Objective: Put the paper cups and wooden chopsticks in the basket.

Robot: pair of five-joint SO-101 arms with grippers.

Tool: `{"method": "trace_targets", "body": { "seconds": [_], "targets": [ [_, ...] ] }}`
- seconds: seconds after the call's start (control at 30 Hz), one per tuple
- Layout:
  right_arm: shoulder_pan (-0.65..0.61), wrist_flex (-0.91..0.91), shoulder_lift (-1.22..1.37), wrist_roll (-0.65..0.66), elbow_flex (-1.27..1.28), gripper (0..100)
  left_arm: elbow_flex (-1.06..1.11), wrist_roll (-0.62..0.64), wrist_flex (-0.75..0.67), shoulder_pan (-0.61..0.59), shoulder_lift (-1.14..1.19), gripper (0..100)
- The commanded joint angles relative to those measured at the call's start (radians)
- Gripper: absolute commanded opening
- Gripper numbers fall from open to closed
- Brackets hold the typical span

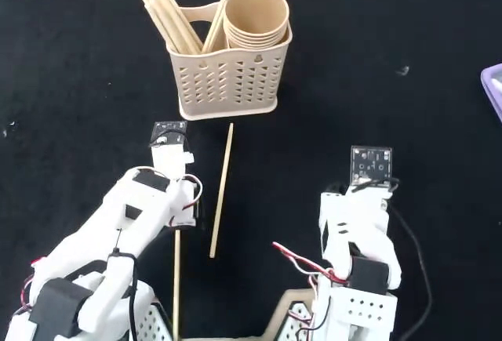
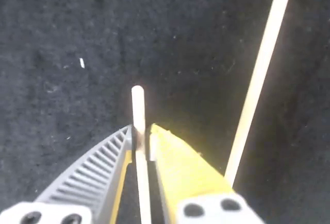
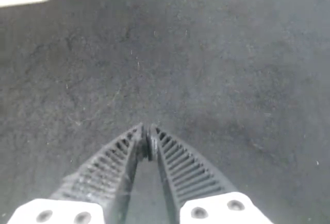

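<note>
Left gripper (image 2: 141,136) clamps 1 chopstick (image 2: 137,103); right gripper (image 3: 148,140) closed, empty (2nd chopstick (image 1: 222,192) lies loose near basket (image 1: 227,82)).

Chopstick (image 1: 176,278): upper part hidden under the left arm (image 1: 133,208), lower end cut off at 6 o'clock. Purple object (image 1: 492,84) at 3 o'clock: cut off.

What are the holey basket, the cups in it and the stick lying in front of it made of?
The basket looks like matte beige plastic: moulded slots and handle. The stacked paper cups look like plain tan paper, with thin rolled rims. The loose chopstick seems bare pale wood, possibly bamboo.
</note>
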Motion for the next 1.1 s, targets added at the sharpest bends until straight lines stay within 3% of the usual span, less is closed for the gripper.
{"method": "trace_targets", "body": {
  "seconds": [0.0, 0.23, 0.43, 0.67, 1.0, 1.07],
  "targets": [
    [-0.014, -0.005, -0.016, -0.006, -0.004, 1.5, -0.033, 0.006, 0.003, -0.015, -0.009, 3],
    [-0.014, -0.005, -0.016, -0.006, -0.004, 1.5, -0.143, 0.0, 0.006, -0.012, -0.009, 3],
    [-0.014, -0.006, -0.016, -0.006, -0.002, 1.5, -0.282, -0.005, 0.006, 0.137, -0.006, 3],
    [-0.008, -0.006, -0.016, -0.006, -0.002, 1.5, -0.4, -0.13, -0.002, 0.197, 0.041, 3],
    [-0.008, -0.006, -0.016, -0.006, -0.005, 1.5, -0.72, -0.124, 0.006, 0.182, 0.437, 3],
    [-0.008, -0.006, -0.016, -0.006, -0.005, 1.5, -0.768, -0.123, 0.037, 0.182, 0.502, 7]
  ]
}}
